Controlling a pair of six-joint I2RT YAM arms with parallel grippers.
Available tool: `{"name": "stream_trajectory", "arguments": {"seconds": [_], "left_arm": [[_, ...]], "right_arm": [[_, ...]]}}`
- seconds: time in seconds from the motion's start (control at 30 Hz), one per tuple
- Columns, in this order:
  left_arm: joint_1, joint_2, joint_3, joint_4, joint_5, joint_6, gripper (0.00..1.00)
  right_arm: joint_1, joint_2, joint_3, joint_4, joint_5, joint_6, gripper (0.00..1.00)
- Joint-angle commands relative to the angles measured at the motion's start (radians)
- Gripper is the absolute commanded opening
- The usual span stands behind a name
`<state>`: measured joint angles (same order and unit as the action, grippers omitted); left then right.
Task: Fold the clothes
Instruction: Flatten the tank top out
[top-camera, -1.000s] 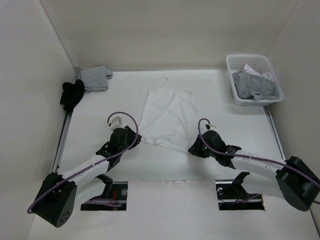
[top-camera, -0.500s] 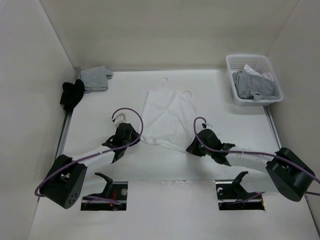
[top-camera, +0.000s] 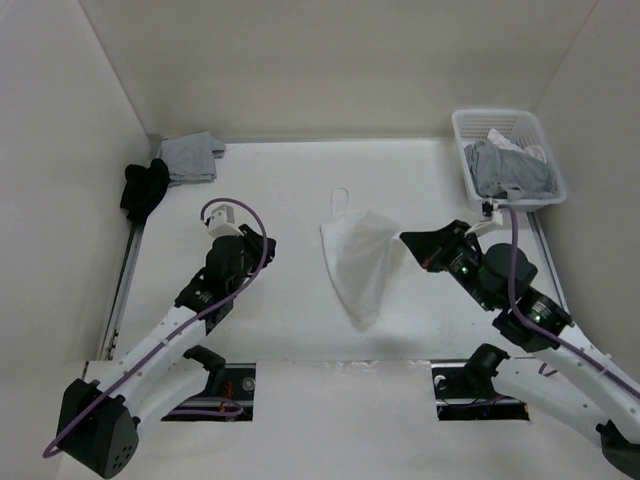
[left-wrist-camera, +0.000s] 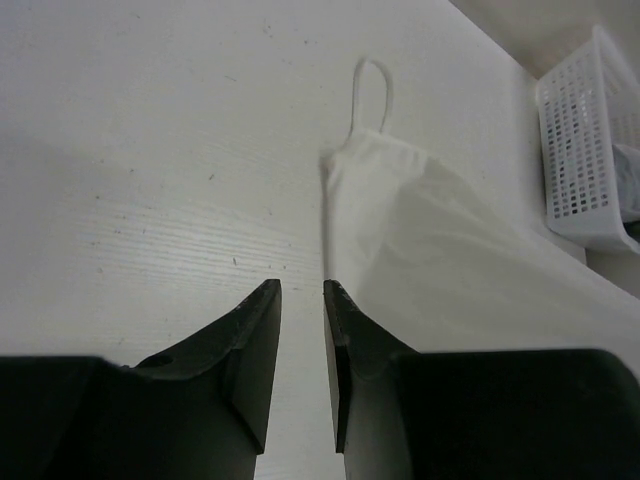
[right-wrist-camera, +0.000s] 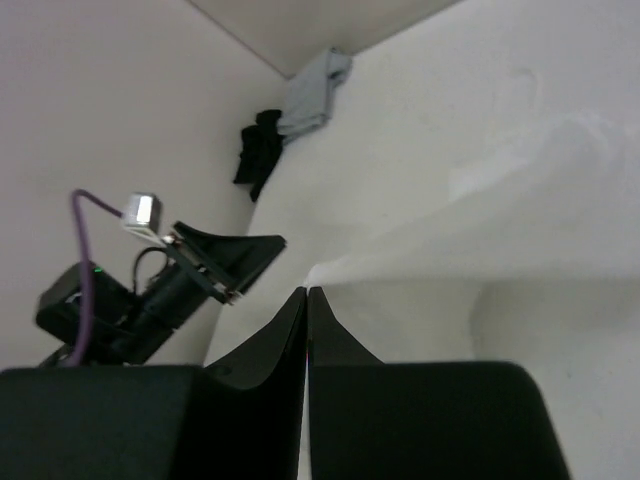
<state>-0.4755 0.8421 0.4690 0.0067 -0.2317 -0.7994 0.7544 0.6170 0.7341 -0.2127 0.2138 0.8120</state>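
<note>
One thin white sleeveless fabric garment (top-camera: 358, 262) is lying near the middle of the white table (top-camera: 270, 180). It is doubled over on itself into a narrow wedge that is tapering toward the near edge. Its upper right corner is rising off the surface to the right gripper (right-wrist-camera: 306, 292). That gripper's fingers are pressing together with no gap showing and are pinching that edge of cloth.

Only one narrow strap loop (top-camera: 340, 200) is showing, lying flat beyond the garment's far left corner. Where the other strap is lying cannot be told. In the right wrist view the fabric is merging with the pale table, and its outline is hard to trace.

The left gripper (left-wrist-camera: 302, 287) is pointing at the garment from its left, apart from it. A narrow slot is showing between its fingers, with bare table visible through it and nothing held. In the left wrist view the garment's left edge is passing out of sight behind the right-hand finger. From above, these fingers are plainly showing at the end of their own arm.

A white lattice plastic basket (top-camera: 500, 118) is standing at the far right corner, holding crumpled grey garments (top-camera: 510, 170). The left wrist view is cutting it off at the frame edge. A folded grey cloth (top-camera: 190, 157) and a bunched black cloth (top-camera: 145, 187) are lying against each other in the far left corner.
</note>
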Motion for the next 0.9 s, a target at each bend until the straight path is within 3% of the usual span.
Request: {"name": "stream_trajectory", "arguments": {"seconds": [0.0, 0.17, 0.33, 0.47, 0.67, 0.87], "left_arm": [[-0.019, 0.014, 0.060, -0.042, 0.000, 0.014, 0.23], [-0.102, 0.040, 0.099, -0.030, -0.012, 0.025, 0.23], [-0.078, 0.046, 0.085, 0.004, 0.009, 0.022, 0.23], [-0.024, 0.011, 0.092, 0.001, 0.023, 0.025, 0.23], [0.091, -0.060, 0.131, -0.030, 0.065, 0.020, 0.23], [0.140, -0.106, 0.169, -0.056, 0.078, 0.017, 0.23]], "right_arm": [[0.064, 0.044, 0.143, -0.067, 0.070, -0.088, 0.03], [0.116, 0.248, 0.321, -0.002, 0.090, -0.178, 0.03], [-0.017, 0.573, 0.517, 0.116, -0.102, -0.188, 0.01], [0.004, 0.728, 0.770, 0.102, -0.099, -0.212, 0.01], [0.101, 0.716, 0.950, 0.041, 0.011, -0.243, 0.01], [0.133, 0.518, 0.718, 0.032, 0.140, -0.183, 0.02]]}}
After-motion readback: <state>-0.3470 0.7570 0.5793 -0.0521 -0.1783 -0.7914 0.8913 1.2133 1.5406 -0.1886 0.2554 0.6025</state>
